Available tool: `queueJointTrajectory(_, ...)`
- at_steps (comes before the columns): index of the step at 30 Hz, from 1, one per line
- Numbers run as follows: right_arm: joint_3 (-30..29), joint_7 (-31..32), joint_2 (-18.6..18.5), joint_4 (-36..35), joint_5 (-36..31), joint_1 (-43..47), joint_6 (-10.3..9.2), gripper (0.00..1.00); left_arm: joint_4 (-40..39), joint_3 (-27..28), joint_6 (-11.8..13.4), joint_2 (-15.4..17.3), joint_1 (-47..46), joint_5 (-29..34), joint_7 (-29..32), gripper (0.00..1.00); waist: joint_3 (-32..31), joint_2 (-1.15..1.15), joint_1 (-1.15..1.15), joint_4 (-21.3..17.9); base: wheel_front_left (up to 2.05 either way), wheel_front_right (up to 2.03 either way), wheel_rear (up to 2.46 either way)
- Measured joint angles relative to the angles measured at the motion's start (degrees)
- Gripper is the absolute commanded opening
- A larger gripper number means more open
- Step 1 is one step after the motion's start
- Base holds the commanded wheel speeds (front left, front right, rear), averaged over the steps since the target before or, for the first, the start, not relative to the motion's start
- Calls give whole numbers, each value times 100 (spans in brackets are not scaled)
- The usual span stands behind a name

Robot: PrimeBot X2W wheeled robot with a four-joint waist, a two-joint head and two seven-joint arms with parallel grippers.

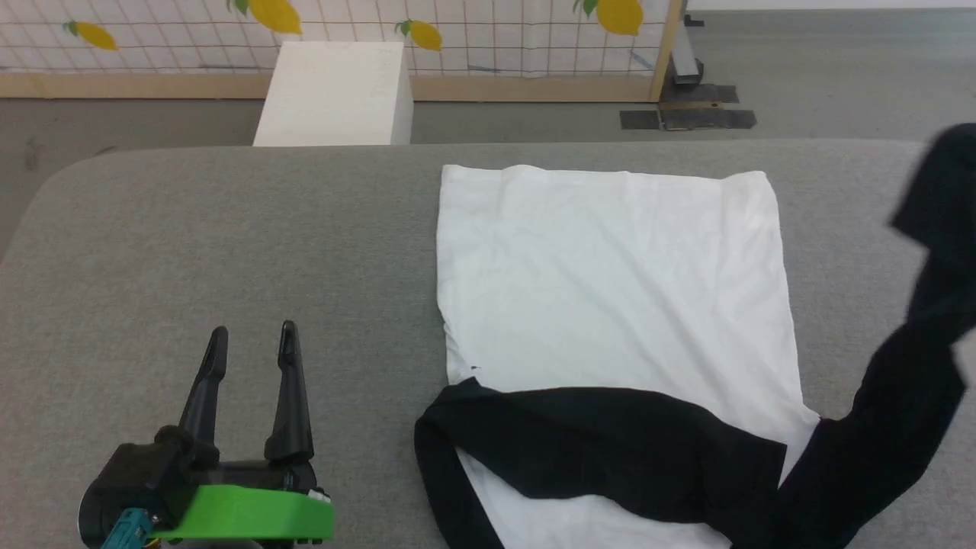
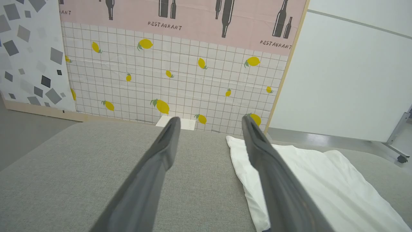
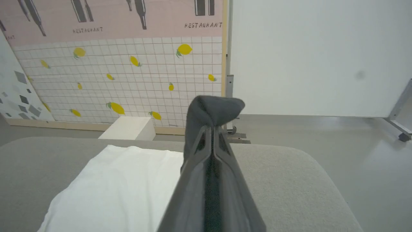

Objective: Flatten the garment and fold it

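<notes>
Grey woven fabric covers the table [image 1: 229, 229] [image 2: 64, 167] [image 3: 283, 174], a padded top with rounded corners. The garment [image 1: 610, 282] [image 2: 322, 180] [image 3: 122, 180] lies right of centre on it, plain white body spread nearly flat with light creases, its far hem close to the table's back edge. The folded sleeve [image 1: 610, 427] runs black across the white at the near end. The raised sleeve [image 1: 877, 427] [image 3: 212, 108] climbs off the table at the right. My right gripper [image 3: 211, 132] is clamped on it, fingers pressed together with a tuft of black cloth poking past the tips.

My left gripper [image 1: 253, 329] [image 2: 210, 120] sits at the near left over bare table, fingers spread wide and holding nothing, beside the garment's left edge but apart from it.

Behind the table I see a grey floor [image 1: 839, 76] [image 3: 322, 129] and a white box [image 1: 335, 91] [image 2: 175, 123] [image 3: 127, 128] standing on it. Past that is a wood-framed panel [image 1: 496, 46] [image 2: 177, 87] [image 3: 128, 83] of white tiles dotted with lemons. Above the tiles is a pink band printed with bottles and the word RESTAURANT. A plain white board [image 2: 347, 80] [image 3: 305, 58] stands to its right.
</notes>
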Motion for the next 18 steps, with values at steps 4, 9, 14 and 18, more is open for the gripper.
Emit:
queueJointTrajectory(4, 913, 180, 15, -277, 71, -1, 0, 0, -2, -16, -1, 1, 8, -46, 3, 100, -7, 0, 0, 151, 0, 0, 0)
queueJointTrajectory(9, 2062, 372, 126, -372, 133, -17, 0, 0, 5, -14, -11, 4, 8, -85, 0, 100, 32, 0, 0, 355, 0, 0, 0)
queueJointTrajectory(14, 2803, 348, 199, -182, 167, -29, 0, 0, 80, -74, -62, -23, -20, -98, -24, 100, 112, 0, 0, 565, 0, 0, 0)
queueJointTrajectory(18, 3144, 155, 236, 236, 155, -25, 0, 0, 175, -142, -97, -93, -40, -136, -56, 100, 169, 0, 0, 766, 0, 0, 0)
